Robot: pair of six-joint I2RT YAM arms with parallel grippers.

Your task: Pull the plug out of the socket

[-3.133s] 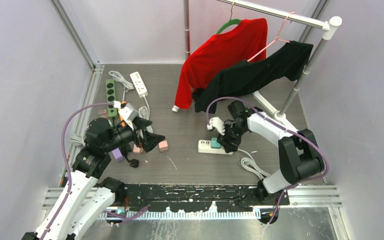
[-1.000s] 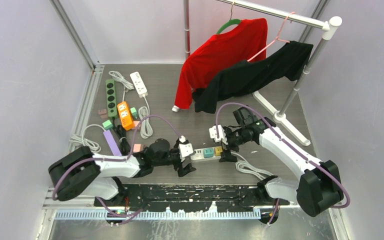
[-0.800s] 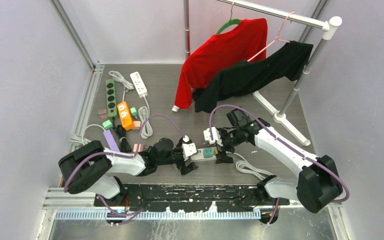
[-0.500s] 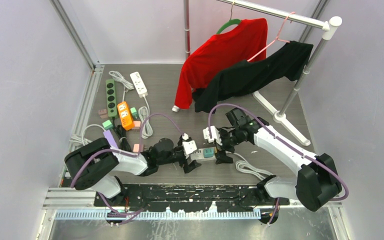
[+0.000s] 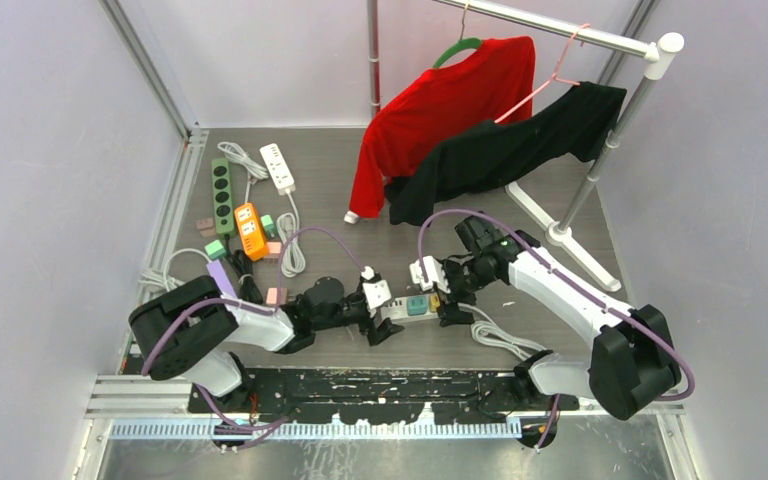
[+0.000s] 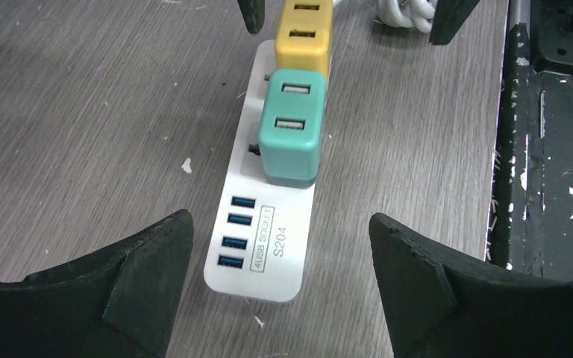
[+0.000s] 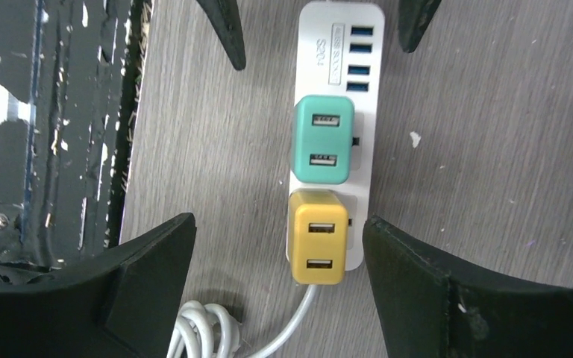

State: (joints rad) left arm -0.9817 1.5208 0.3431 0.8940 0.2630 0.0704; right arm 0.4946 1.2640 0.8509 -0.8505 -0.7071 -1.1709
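The white power strip (image 6: 268, 253) lies flat on the grey wood-grain table (image 5: 360, 200), near the front edge and between the two arms, with its row of blue USB ports at the end toward the left arm. Two plugs are seated in its sockets, touching one another: a teal plug (image 6: 291, 142) next to the USB ports and a yellow plug (image 6: 304, 37) beyond it, at the end where the white cord (image 7: 298, 313) leaves and runs into a loose coil (image 5: 500, 335). The left gripper (image 6: 280, 224) sits low over the USB end with its jaws spread wide, one finger on each side of the strip and bare table showing between each finger and the strip, so it grips nothing. The right gripper (image 7: 278, 224) faces it from the cord end, also spread wide, its fingers standing either side of the yellow plug with a gap on both sides. At the back left lie a green strip (image 5: 222, 195), another white strip (image 5: 279, 167), an orange one (image 5: 250, 231) and a purple one (image 5: 225, 285), with a few small loose plugs among them. A red garment (image 5: 440, 110) and a black garment (image 5: 510, 145) hang from a rail (image 5: 560, 30) at the back right
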